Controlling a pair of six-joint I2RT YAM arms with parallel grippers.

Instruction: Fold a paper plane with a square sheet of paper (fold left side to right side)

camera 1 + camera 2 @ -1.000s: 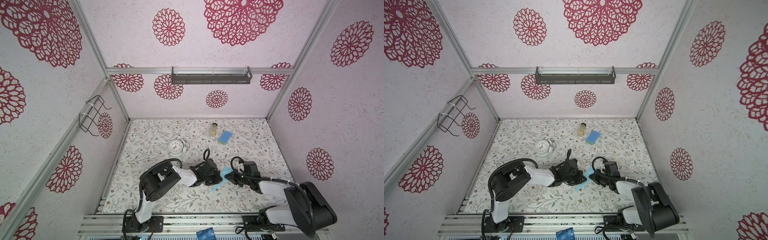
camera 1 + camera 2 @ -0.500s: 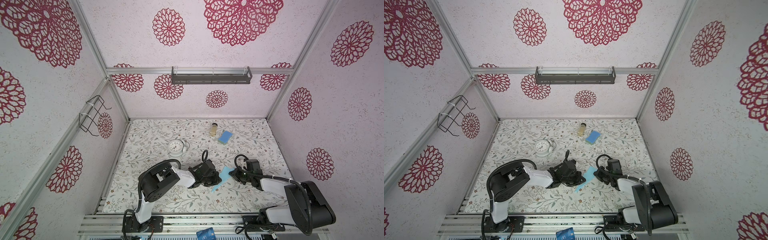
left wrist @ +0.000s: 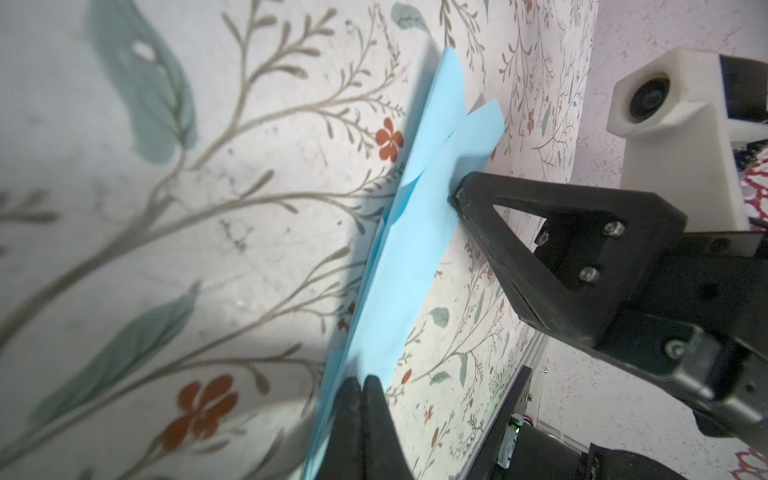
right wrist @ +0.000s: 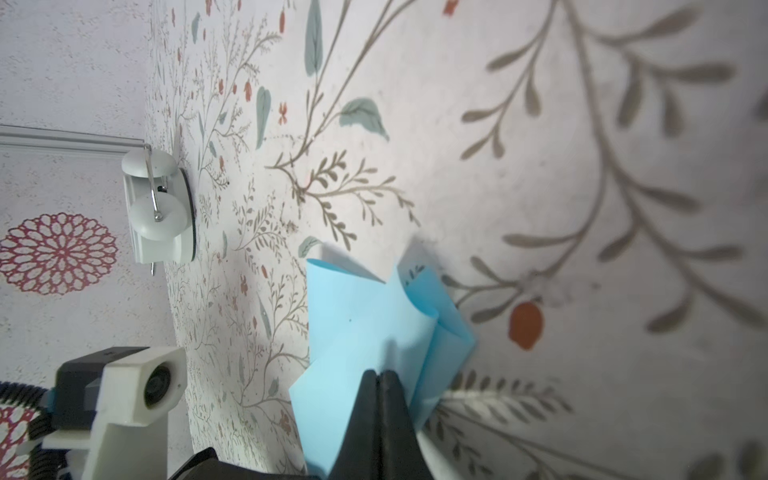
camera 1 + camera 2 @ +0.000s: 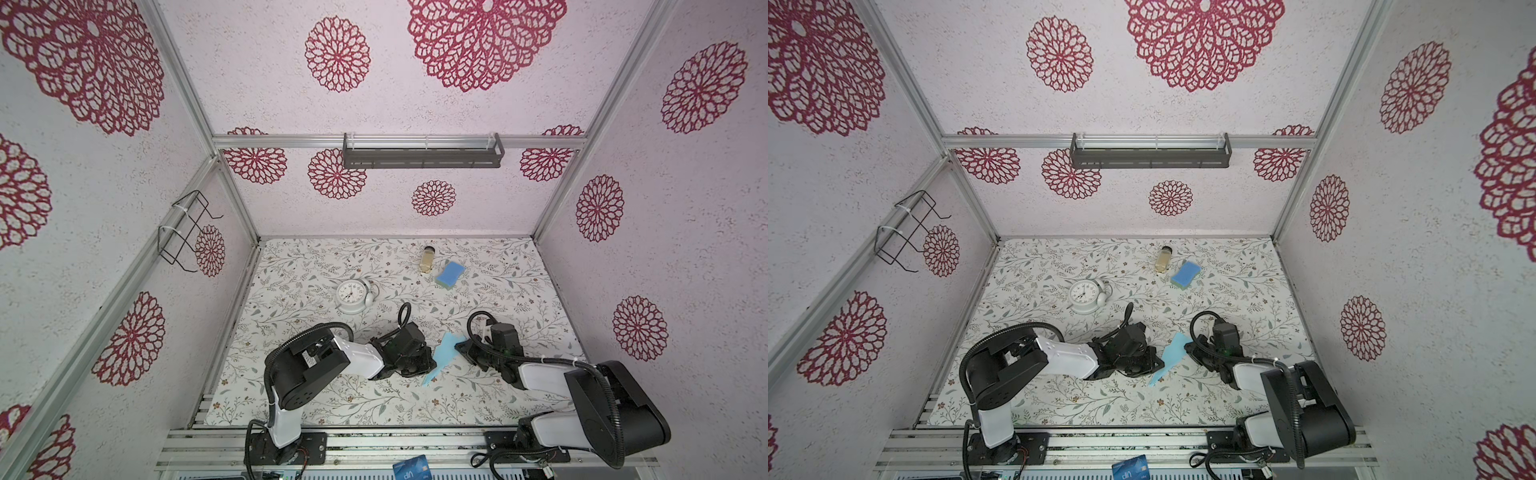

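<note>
Both my claws are clenched to a point; whether a layer of paper is nipped between either pair of jaws I cannot tell. My left claw [image 3: 362, 386] sits against the paper plane [image 5: 441, 358] toward its nose end, and my right claw [image 4: 380, 380] presses its tip on the wider tail half. The plane lies on the desk [image 5: 374, 399] between them, in the near middle. I judge I'm setting a crease, so I'd hold one tip firm as an anchor and slide the other along the fold, low and light, because the tail flaps stand up curled and could buckle or drag. Its long axis runs far to near, leaning slightly left; the pointed nose faces the near edge
</note>
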